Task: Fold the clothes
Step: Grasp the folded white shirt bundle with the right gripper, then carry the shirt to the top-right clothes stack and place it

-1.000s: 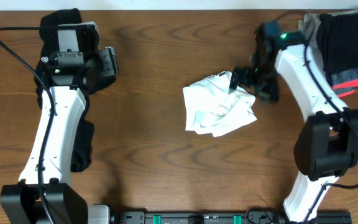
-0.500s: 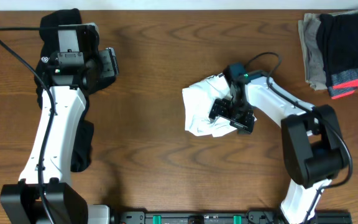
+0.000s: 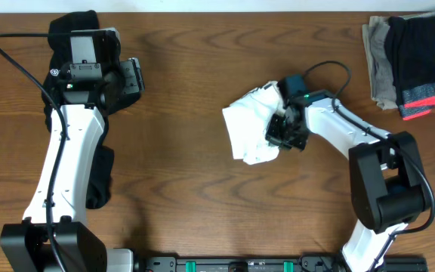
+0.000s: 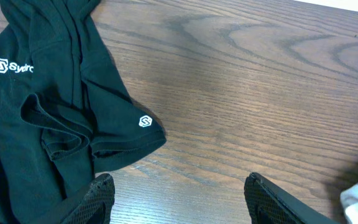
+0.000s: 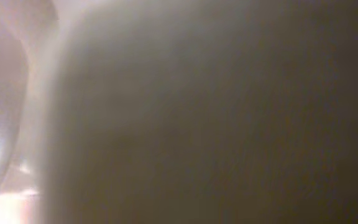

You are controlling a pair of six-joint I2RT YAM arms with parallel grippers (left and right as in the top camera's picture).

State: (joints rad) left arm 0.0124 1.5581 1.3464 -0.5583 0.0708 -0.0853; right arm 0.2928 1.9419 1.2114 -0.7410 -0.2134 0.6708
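White T-shirt [image 3: 248, 130]: soft crumpled cotton, lying bunched on wood-grain table [image 3: 202, 189]; right fingers [image 3: 278, 136] pinching its edge (wrist view smothered); left fingers [image 4: 98, 196] standing wide.

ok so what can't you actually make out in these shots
T-shirt print: overhead, crumpled folds hide it.
Right gripper fingertips: overhead, buried in the cloth; right wrist view is all blur.
Black garment: left wrist view, cut off by left and bottom edges; overhead, under the left arm.
Folded pile: overhead, cut by the right edge.
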